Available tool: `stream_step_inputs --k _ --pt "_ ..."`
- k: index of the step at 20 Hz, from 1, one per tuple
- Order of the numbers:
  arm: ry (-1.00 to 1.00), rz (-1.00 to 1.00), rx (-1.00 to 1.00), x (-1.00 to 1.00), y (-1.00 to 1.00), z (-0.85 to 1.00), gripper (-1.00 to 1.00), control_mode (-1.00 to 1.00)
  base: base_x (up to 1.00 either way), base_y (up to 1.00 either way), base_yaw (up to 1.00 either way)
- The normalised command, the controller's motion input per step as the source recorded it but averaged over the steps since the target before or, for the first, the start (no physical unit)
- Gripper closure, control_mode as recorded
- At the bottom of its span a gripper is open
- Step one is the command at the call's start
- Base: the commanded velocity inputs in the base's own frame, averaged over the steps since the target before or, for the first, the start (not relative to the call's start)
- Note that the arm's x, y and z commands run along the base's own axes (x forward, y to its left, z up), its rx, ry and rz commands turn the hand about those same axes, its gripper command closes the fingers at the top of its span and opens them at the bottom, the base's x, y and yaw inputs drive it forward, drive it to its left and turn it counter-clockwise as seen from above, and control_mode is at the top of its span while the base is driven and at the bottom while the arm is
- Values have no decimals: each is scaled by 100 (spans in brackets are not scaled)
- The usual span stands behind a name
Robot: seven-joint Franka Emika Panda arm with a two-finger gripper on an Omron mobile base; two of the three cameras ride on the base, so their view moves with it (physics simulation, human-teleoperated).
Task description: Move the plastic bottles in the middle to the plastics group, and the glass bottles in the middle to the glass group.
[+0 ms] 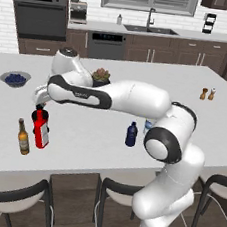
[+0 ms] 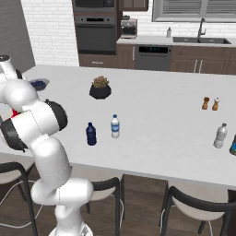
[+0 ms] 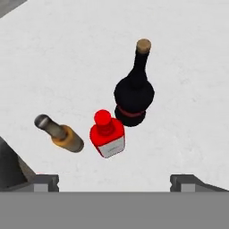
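The flat red glass bottle (image 3: 107, 135) with a red cap and white label stands on the counter between the dark round-bellied bottle (image 3: 133, 92) and the amber beer bottle (image 3: 60, 134). My gripper (image 3: 115, 182) hangs open above them, holding nothing. In the left base view the gripper (image 1: 41, 101) is just over the red bottle (image 1: 41, 128), with the beer bottle (image 1: 23, 137) to its left. The small dark-blue bottle (image 2: 91, 134) and the clear water bottle (image 2: 115, 126) stand mid-counter. A pale bottle (image 2: 221, 136) stands at the far right.
A potted plant (image 2: 100, 87) sits at mid-counter and a bowl of blueberries (image 1: 15, 79) at the left. Salt and pepper shakers (image 2: 210, 103) stand to the right. Stools line the counter's near edge (image 1: 78, 169).
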Motion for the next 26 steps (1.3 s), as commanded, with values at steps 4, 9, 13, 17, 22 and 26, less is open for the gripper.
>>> stream_step_inputs --k 4,9,13,17,22,26 --pt "0 -19 9 -80 -99 5 -100 -100 0 0 0" --pt "0 -23 9 -71 -100 1 -100 -100 0 0 0" --pt "0 -20 1 -33 -100 6 -100 -100 0 0 0" --pt "0 -14 0 -9 -100 9 -100 -100 0 0 0" --pt "8 -13 -5 -2 -100 51 -100 -100 0 0 0" --pt "11 -19 0 -7 -100 14 -100 -100 0 0 0"
